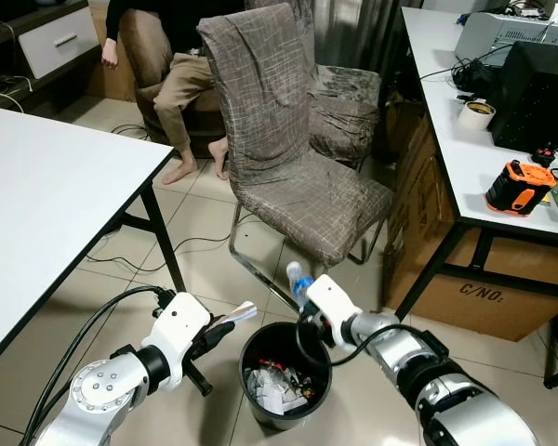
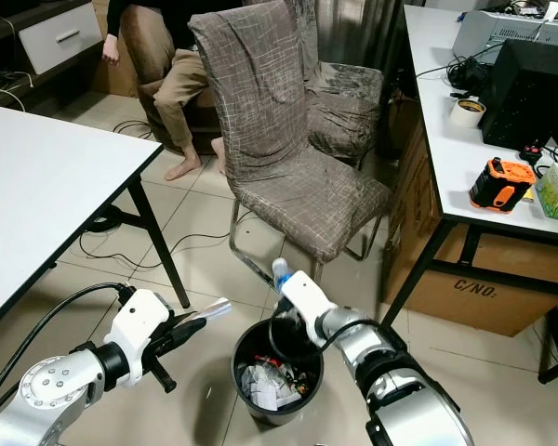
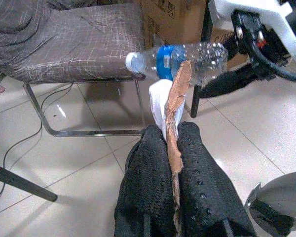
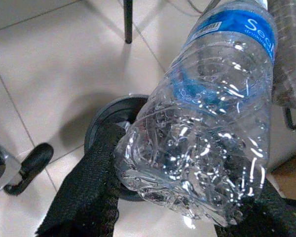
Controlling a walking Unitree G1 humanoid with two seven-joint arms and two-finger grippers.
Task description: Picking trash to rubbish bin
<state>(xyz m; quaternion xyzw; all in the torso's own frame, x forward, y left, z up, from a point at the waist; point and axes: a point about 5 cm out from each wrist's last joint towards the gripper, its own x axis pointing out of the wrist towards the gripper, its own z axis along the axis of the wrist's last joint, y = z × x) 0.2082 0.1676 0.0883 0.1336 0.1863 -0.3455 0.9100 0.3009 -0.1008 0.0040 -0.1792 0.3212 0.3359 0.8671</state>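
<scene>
- While the black rubbish bin (image 1: 284, 413) stands on the tiled floor (image 1: 214, 232) between the two arms, the right claw (image 1: 304, 314) sits just above its far rim, clamped on a clear plastic bottle (image 1: 298, 279); the bottle has a blue label and points up and away, toward the chair (image 1: 298, 177)
- From the right wrist view, the bottle (image 4: 212, 108) looks crumpled and lies between the black fingers (image 4: 84, 192), with the bin's rim (image 4: 106, 116) on the tiles beyond it
- Left of the bin, the left claw (image 1: 231, 321) is pinched shut on a scrap of paper (image 1: 243, 311); the scrap is near the bin's left rim, and whether it is over the opening cannot be told; the left wrist view shows a brown and white scrap (image 3: 172, 108) squeezed between the two fingers (image 3: 145, 187)
- Inside the bin lies crumpled white paper and other small rubbish
- A white table (image 1: 46, 204) stands at the left and another white table (image 1: 456, 121) at the right, carrying an orange and black tool (image 1: 519, 186), a roll of tape (image 1: 476, 114) and a black box (image 1: 539, 93)
- Behind the chair a person (image 1: 167, 65) sits with bare feet on the floor; a cardboard box (image 1: 484, 297) rests under the right-hand table
</scene>
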